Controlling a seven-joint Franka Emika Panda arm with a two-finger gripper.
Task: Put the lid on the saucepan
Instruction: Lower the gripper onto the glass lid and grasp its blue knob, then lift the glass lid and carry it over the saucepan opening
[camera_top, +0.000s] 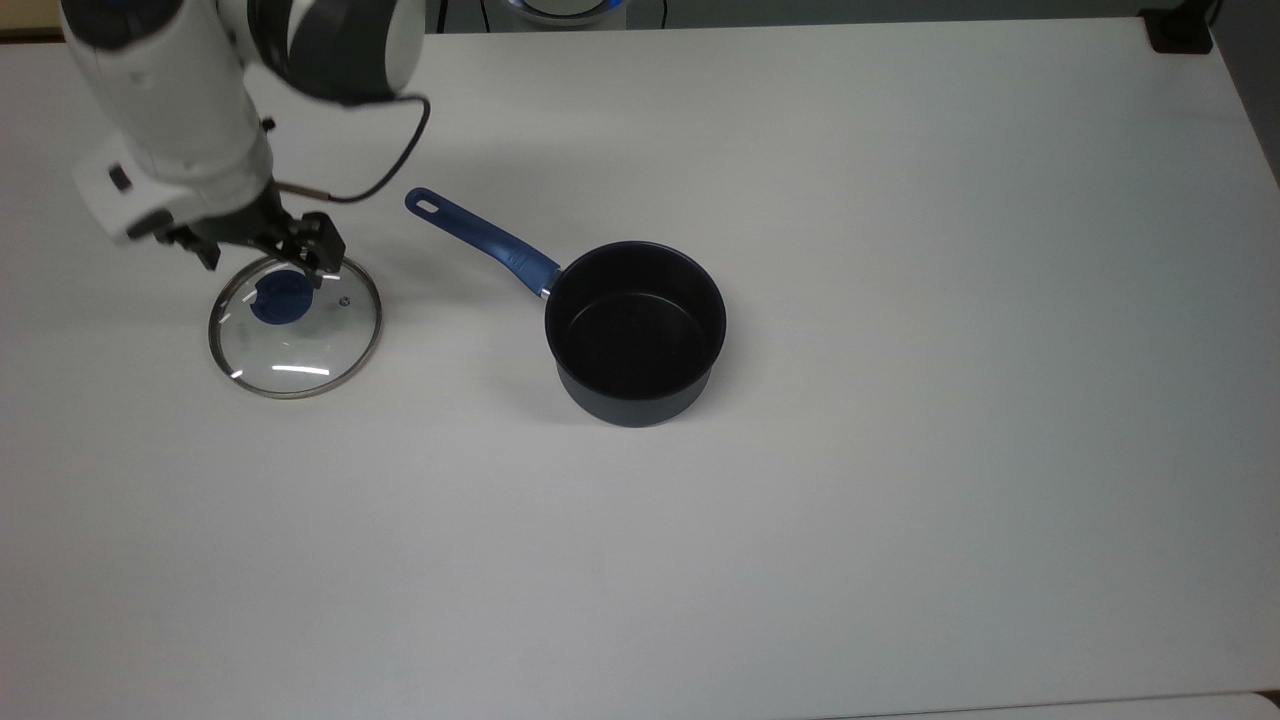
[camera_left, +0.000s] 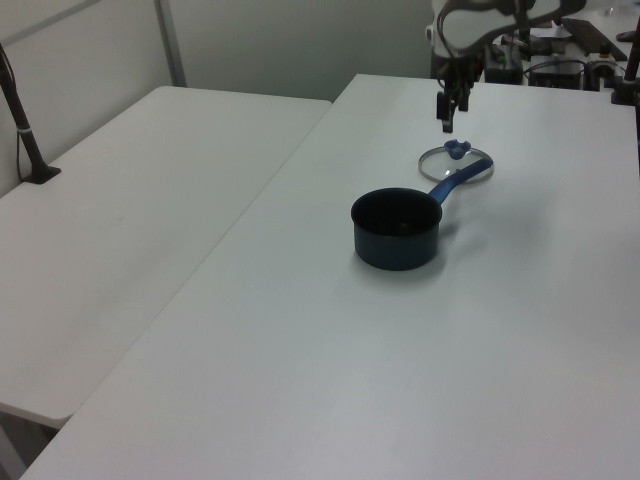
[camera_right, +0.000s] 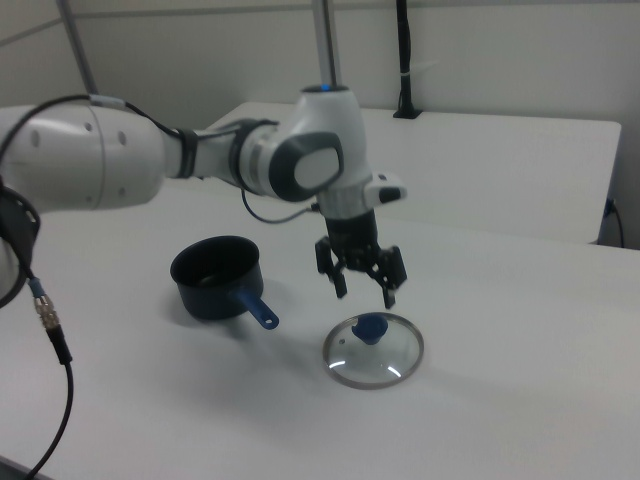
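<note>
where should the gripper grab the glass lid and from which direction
Probably by the blue knob, coming straight down. The lid lies flat on the table knob up, its steel rim against the surface, so the knob is the one raised part. The gripper hangs open above it.

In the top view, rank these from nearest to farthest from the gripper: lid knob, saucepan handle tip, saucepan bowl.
From the gripper, open above the lid:
1. Lid knob, just below the gripper in the top view.
2. Saucepan handle tip, toward the top view's right.
3. Saucepan bowl, farther toward the top view's right.
</note>
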